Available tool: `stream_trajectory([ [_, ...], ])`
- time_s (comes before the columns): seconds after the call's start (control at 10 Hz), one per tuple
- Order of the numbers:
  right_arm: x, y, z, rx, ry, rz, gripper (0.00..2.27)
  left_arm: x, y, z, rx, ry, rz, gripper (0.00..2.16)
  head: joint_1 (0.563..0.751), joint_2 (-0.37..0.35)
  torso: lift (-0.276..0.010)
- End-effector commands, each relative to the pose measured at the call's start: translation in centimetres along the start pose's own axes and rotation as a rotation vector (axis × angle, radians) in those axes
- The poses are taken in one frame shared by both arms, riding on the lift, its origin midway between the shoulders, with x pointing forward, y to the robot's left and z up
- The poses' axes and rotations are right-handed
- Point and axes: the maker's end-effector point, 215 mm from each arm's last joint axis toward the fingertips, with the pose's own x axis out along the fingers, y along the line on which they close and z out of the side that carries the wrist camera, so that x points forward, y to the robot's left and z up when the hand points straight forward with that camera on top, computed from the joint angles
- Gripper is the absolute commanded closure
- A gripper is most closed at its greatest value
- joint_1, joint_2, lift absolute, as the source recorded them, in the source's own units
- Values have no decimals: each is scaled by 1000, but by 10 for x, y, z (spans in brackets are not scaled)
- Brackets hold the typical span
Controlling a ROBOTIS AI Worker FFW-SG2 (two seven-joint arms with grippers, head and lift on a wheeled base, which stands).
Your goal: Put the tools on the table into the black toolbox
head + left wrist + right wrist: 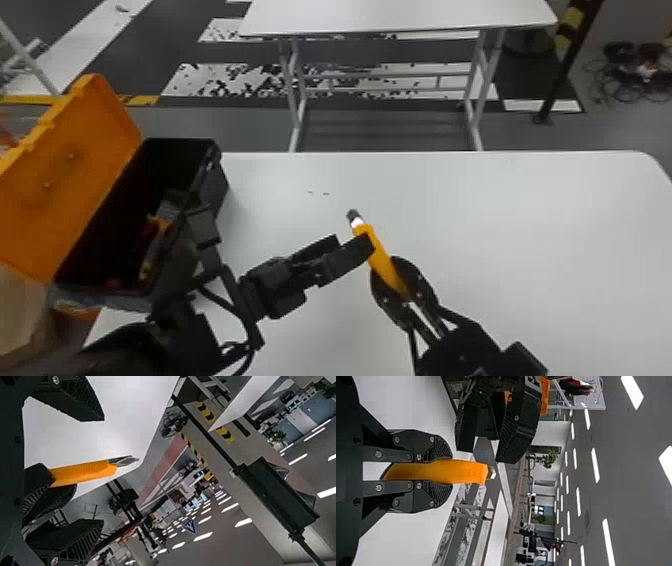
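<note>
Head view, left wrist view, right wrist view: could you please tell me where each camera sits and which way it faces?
Head view: on the head, facing forward and down at the table; left tool and right tool show.
Left wrist view: on that wrist, facing past the table into the room; both tools show.
Right wrist view: on that wrist, facing the room beyond; both tools show.
All three share the orange handle.
</note>
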Motion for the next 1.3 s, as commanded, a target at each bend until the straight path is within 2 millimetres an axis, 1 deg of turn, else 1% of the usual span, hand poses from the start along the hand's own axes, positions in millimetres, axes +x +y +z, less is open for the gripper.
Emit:
stream_trajectory([
  [0.0, 2, 7, 3, -5, -5, 13, 2165, 2, -3, -2, -13, 5, -12, 90, 695, 128, -75],
  [0.2, 5, 12, 6, -7, -10, 24, 2165, 4, -2, -3, -24, 9, -15, 174, 695, 137, -75],
  [0.3, 6, 14, 7, -7, -10, 27, 2165, 5, -1, -3, -25, 10, -16, 275, 695, 139, -75],
  [0.4, 8, 15, 7, -8, -9, 30, 2165, 6, -1, -3, -29, 10, -30, 572, 695, 142, -75],
  [0.5, 9, 15, 7, -6, -9, 30, 2165, 7, -2, -1, -27, 10, -45, 1058, 695, 145, -75],
  [0.6, 10, 13, 7, -9, -8, 29, 2165, 8, 2, -1, -27, 11, -39, 1669, 695, 146, -75],
  [0.7, 12, 11, 7, -9, -6, 28, 2165, 9, 6, -4, -39, 28, -36, 2094, 695, 147, -75],
  [0.9, 16, 6, 4, 6, 7, 19, 2145, 9, 10, -3, -53, 42, -43, 2132, 695, 147, -75],
  [1.0, 16, 4, 4, 25, 6, 12, 1929, 10, 9, 1, -48, 38, -47, 2132, 695, 145, -75],
  [1.1, 16, 3, 4, 36, 3, 11, 1224, 10, 11, 5, -42, 35, -45, 2132, 695, 143, -75],
  [1.2, 15, -2, 3, 39, 4, 2, 292, 11, 11, 9, -38, 30, -44, 2132, 695, 141, -75],
])
